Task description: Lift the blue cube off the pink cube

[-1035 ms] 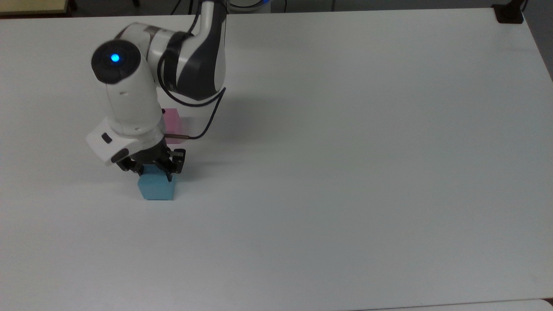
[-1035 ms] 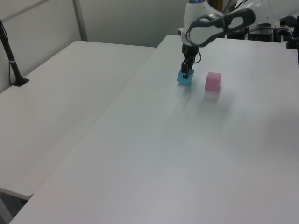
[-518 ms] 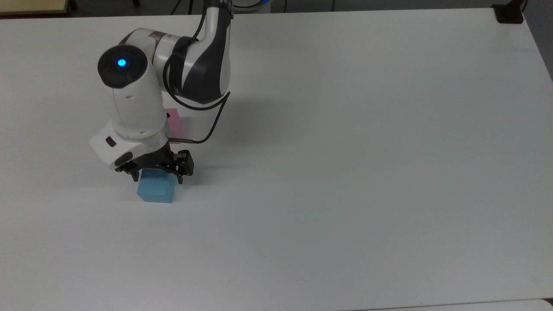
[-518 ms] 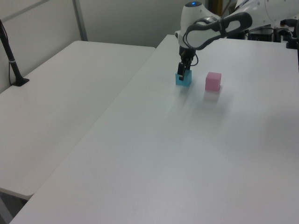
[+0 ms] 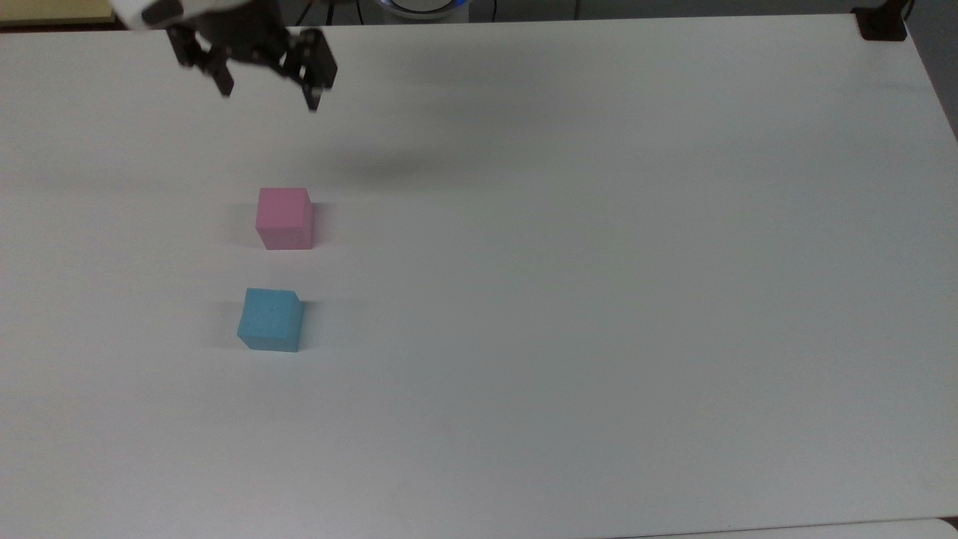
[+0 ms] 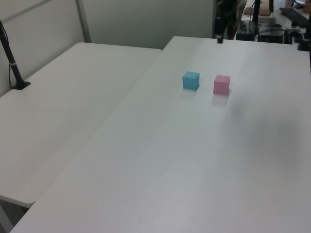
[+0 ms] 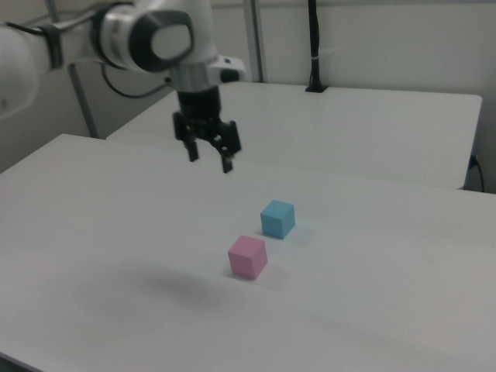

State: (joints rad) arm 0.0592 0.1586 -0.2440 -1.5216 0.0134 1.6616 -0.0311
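The blue cube (image 5: pixel 270 320) sat on the table just beside the pink cube (image 5: pixel 284 218), apart from it, so the unstacking looked done, with the gripper (image 5: pixel 268 90) empty, fingers spread, high above both.

My arm's (image 7: pixel 147 35) glossy white shells with dark grey joint bands, upper left in the right view, black cable looping behind, ending in my black two-finger gripper (image 7: pixel 208 159).

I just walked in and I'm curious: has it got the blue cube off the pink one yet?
Looks done: the blue cube sits on the table, apart from the pink cube. In hand: nothing; the end effector is open, raised clear of both. Nothing appears left.
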